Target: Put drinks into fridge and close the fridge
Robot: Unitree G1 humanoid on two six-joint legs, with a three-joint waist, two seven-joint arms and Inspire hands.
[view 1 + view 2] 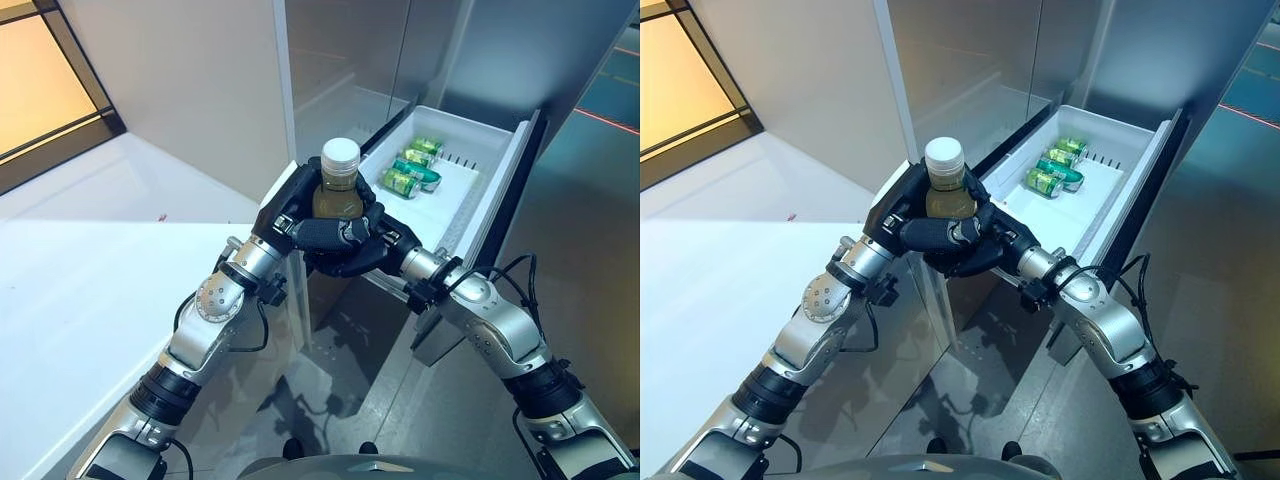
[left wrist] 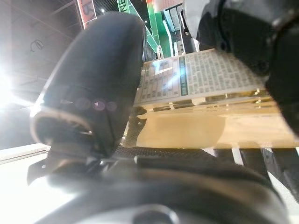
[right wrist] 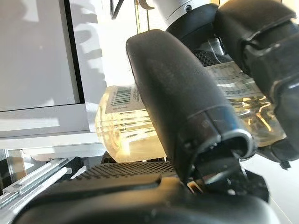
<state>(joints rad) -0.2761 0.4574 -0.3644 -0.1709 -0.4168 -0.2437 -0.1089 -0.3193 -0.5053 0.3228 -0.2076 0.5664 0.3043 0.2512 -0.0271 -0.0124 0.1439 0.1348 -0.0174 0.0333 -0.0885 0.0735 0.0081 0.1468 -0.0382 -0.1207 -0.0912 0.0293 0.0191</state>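
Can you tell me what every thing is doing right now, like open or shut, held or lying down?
Bottle: upright, capped, held by the left hand.
Left hand: shut on the bottle.
Right hand: open around the bottle.
Drawer: pulled open.
Cans: lying on their sides in the drawer.

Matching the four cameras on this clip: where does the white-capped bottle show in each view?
Left eye view: bottle at centre, upright, clasped by left hand, before the open drawer.
Right eye view: bottle slightly left of centre, same clasp.
Left wrist view: its label and amber body past the thumb.
Right wrist view: amber body behind the thumb.
Shared landmark: the bottle's printed label.
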